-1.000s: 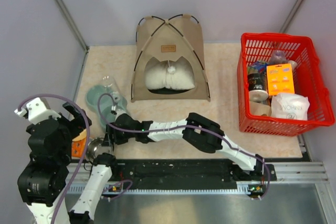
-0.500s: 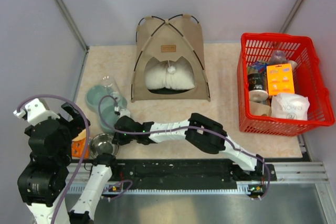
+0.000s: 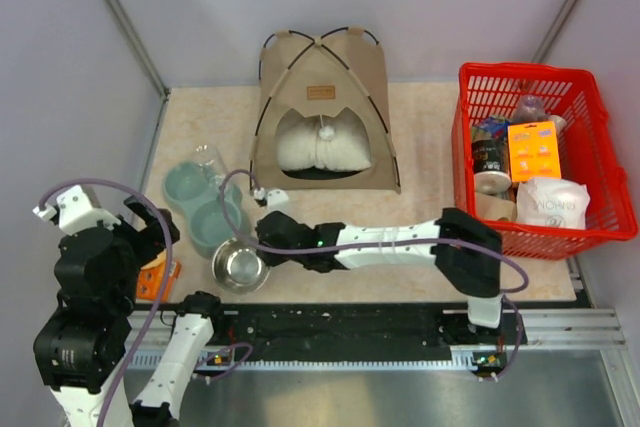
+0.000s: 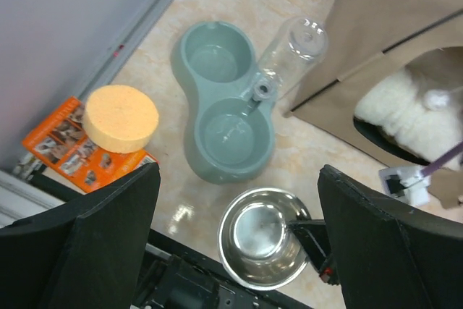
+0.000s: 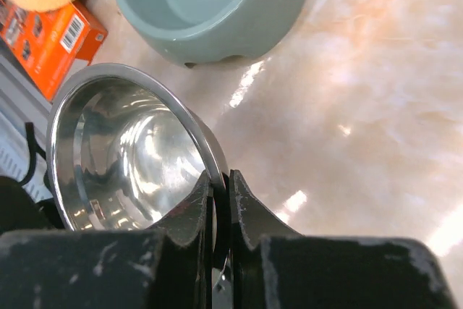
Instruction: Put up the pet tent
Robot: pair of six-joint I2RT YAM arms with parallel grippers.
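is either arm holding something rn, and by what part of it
The right tool pinches the shiny round steel bowl by its rim, one finger inside, one outside. The left tool is open and holds nothing.

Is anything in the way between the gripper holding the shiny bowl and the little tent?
Nothing visible blocks it. Only bare table lies between the right gripper, shut on the steel bowl at its rim, and the pet tent behind it. The blue-green double feeder sits off to the left, outside that path.
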